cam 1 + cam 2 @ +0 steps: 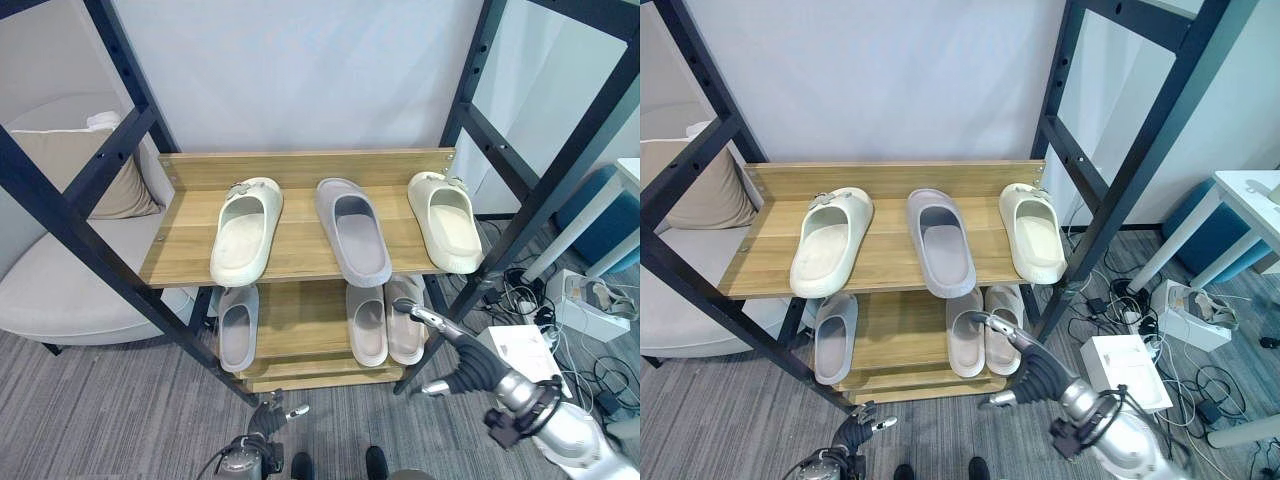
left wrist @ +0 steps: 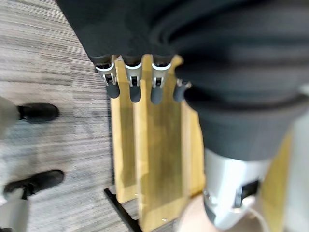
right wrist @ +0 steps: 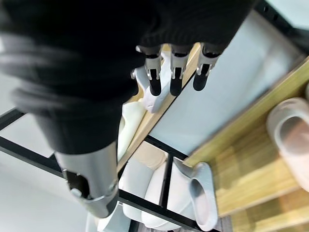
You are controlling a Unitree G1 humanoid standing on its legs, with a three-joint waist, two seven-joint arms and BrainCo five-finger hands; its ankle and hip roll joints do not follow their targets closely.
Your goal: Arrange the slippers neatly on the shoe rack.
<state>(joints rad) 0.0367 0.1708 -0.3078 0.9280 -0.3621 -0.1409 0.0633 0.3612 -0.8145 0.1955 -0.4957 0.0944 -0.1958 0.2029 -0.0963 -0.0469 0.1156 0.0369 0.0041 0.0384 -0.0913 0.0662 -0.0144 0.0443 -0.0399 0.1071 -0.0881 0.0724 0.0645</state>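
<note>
The wooden shoe rack (image 1: 185, 255) carries three slippers on its top shelf: a cream slipper (image 1: 245, 230) at the left, a grey slipper (image 1: 352, 230) in the middle and another cream slipper (image 1: 446, 220) at the right. On the lower shelf (image 1: 300, 320) lie a grey slipper (image 1: 238, 325) at the left and a pale pair (image 1: 367, 323) (image 1: 405, 318) at the right. My right hand (image 1: 455, 362) hovers open in front of the pale pair, its fingers (image 3: 175, 72) straight and holding nothing. My left hand (image 1: 266, 422) hangs low before the rack's foot, its fingers (image 2: 133, 82) straight.
Black metal frame bars (image 1: 90, 250) cross in front of the rack on both sides. A pale sofa (image 1: 60, 290) with a cushion stands at the left. Cables and white boxes (image 1: 520, 350) lie on the carpet at the right, beside a blue stool (image 1: 610, 225).
</note>
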